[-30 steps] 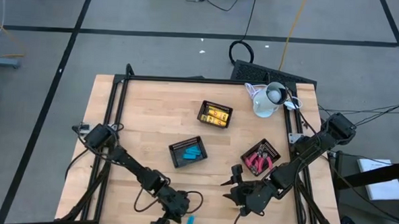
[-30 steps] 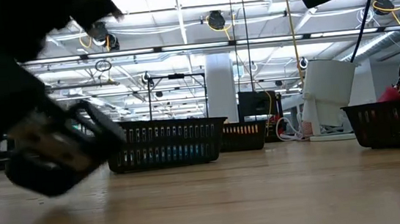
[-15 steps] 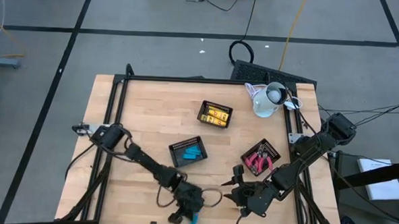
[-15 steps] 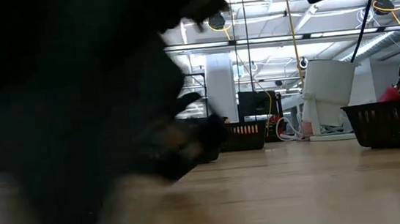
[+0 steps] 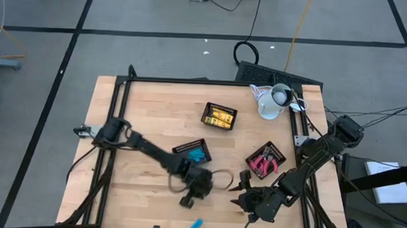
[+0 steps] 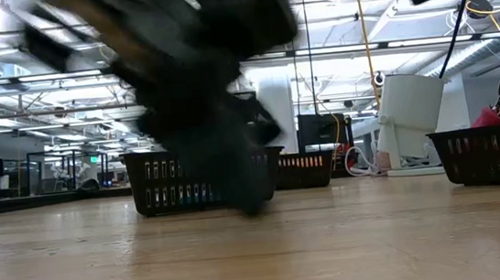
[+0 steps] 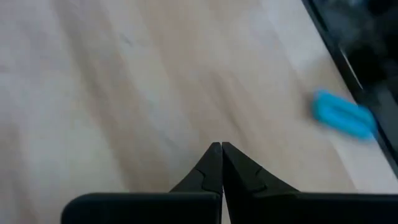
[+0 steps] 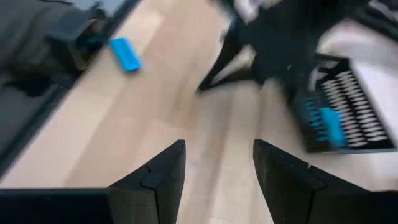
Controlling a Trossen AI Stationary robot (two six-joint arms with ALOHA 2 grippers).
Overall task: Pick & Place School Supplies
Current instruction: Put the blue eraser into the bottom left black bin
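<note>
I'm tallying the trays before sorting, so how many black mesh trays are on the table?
3. One black mesh tray with yellow blocks sits toward the back, one with blue pieces at the middle, one with red-handled tools on the right. None seems hidden.

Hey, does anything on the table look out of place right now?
Yes. One blue piece lies loose on the bare wood at the table's near edge, outside the trays, while other blue pieces sit in the middle tray. The left gripper, fingers shut and empty, is beside it.
</note>
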